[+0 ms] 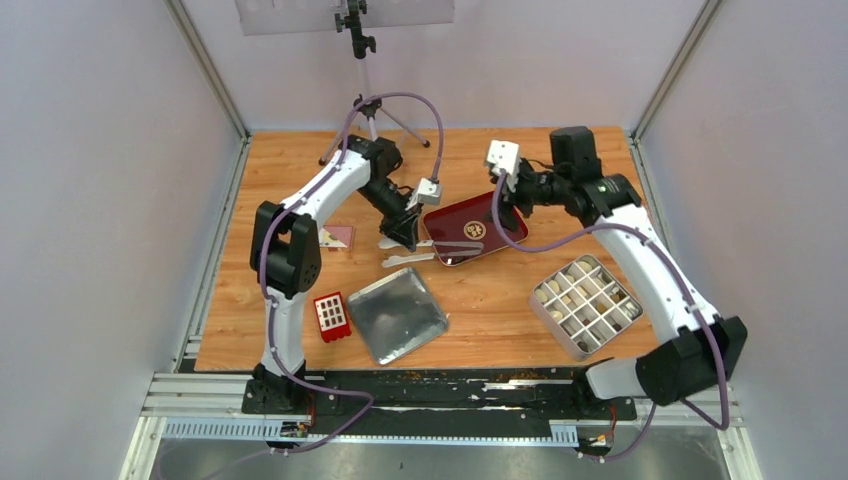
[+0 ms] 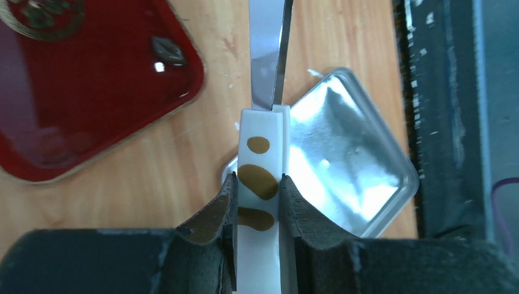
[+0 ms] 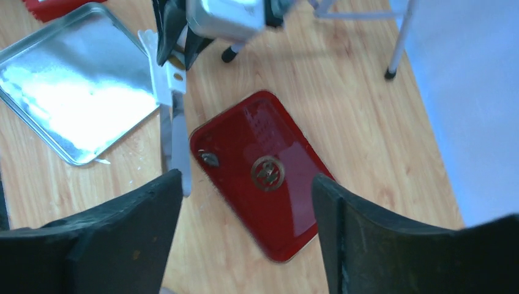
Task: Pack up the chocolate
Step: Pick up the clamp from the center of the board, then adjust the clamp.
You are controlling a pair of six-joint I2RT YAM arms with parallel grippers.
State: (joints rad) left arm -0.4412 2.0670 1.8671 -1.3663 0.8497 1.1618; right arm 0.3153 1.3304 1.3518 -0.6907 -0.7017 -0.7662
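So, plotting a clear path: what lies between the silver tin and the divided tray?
Nothing; the top view shows only bare wooden table between the silver tin and the divided tray.

A light wooden bench (image 1: 490, 300) lies inside a small booth; plain pale walls close it in, the left wall (image 1: 90, 200), the right wall (image 1: 770, 150) and the back wall (image 1: 540, 60) meeting at slanted aluminium posts (image 1: 205, 65) (one at each far corner). At the back of the bench stands a slim tripod (image 1: 366, 85) with a black head, below a pale translucent panel (image 1: 300, 15) high on the back wall; silver rails (image 1: 200, 395) and a black strip (image 1: 450, 380) run along the near edge. The light is soft and even; shadows on the wood are faint.
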